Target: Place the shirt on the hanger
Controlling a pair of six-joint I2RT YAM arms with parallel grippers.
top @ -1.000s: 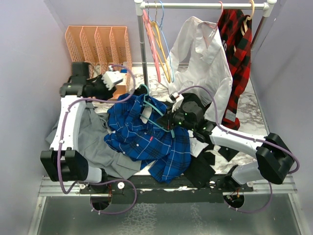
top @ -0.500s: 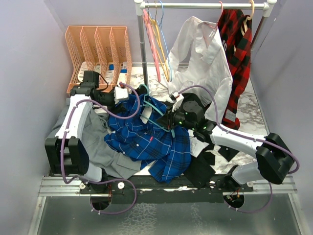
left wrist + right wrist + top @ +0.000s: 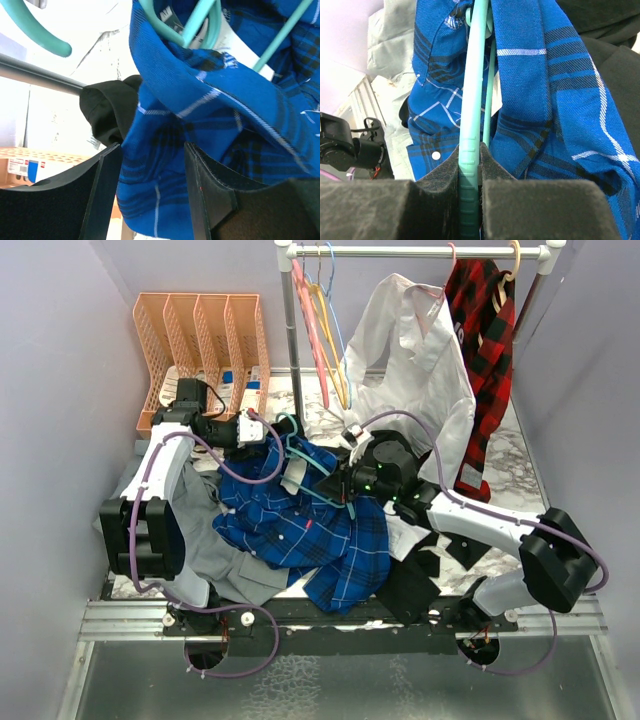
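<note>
Royal-blue plaid shirt (image 3: 300,525) looks limp, light; best gripped at collar (image 3: 200,85), eleven o'clock. Left claw (image 3: 152,150) spread astride it; right claw (image 3: 470,170) pinches thin teal plastic hanger (image 3: 471,100).

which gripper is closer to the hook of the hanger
Left. The left gripper sits just beside the hook of the hanger, straddling the shirt; the right gripper is clamped farther down, on its arm.
</note>
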